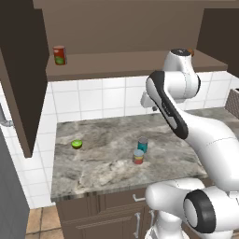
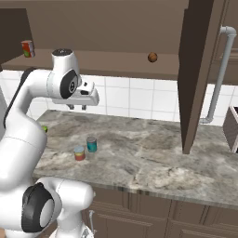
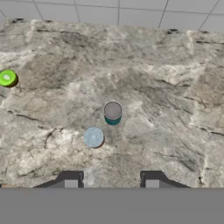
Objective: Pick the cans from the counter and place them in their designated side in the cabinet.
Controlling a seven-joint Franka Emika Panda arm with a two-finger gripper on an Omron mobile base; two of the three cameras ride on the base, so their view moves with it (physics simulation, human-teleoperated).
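Note:
Two cans stand close together on the counter [image 1: 102, 168]: a teal-blue can [image 1: 143, 144] [image 2: 91, 144] [image 3: 113, 113] and, just in front of it, a banded red, yellow and pink can [image 1: 138, 157] [image 2: 79, 153] [image 3: 93, 137]. My gripper [image 2: 77, 108] [image 3: 111, 179] hangs high above the counter, pointing down. It is open, with nothing between its fingertips. In the hand view both cans lie ahead of the tips, well below them. The cabinet shelf [image 1: 121, 63] [image 2: 116, 62] runs above the tiled wall.
A taller red can [image 1: 59, 55] [image 2: 28, 48] stands on the shelf's left end, a small brown ball [image 2: 152, 57] further right. A lime half [image 1: 77, 144] [image 3: 7, 78] lies on the counter's left. Open cabinet doors [image 1: 18, 79] [image 2: 197, 69] hang at both sides.

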